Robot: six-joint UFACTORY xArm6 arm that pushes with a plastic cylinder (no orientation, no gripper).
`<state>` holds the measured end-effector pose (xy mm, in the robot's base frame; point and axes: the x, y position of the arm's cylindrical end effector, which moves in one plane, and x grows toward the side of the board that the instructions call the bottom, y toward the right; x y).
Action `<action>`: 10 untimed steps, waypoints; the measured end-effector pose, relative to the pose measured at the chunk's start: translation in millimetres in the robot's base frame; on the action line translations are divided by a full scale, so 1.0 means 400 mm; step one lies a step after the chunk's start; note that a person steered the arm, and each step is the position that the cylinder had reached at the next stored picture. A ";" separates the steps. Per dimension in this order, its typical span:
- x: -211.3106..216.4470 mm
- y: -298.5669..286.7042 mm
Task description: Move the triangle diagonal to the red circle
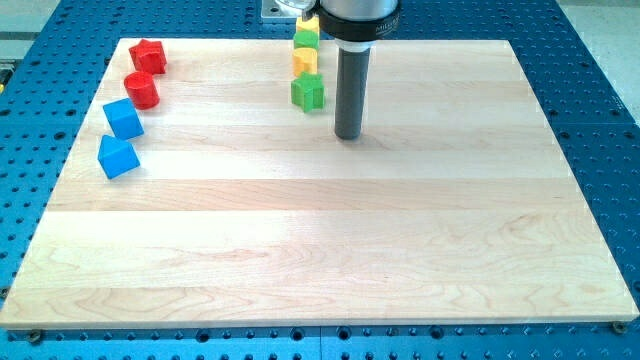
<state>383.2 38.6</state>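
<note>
A red circle block (pixel 142 90) lies near the board's top left. A red star block (pixel 148 56) lies just above it. A blue cube (pixel 123 118) sits below the red circle, and a blue triangle-like block (pixel 117 157) sits below that. My tip (pixel 348 134) rests on the board at the top middle, far to the right of the blue blocks. It stands just right of and slightly below a green star block (pixel 308 92).
Above the green star, a yellow block (pixel 305 61), a green block (pixel 306 39) and another yellow block (pixel 309 21) form a column at the board's top edge. The wooden board (pixel 320 250) lies on a blue perforated table (pixel 600 120).
</note>
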 end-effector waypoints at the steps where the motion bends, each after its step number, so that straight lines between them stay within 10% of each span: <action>1: 0.000 0.000; 5: 0.104 -0.007; 7: -0.119 0.188; 8: -0.039 0.041; 10: 0.298 -0.714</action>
<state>502.6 -246.9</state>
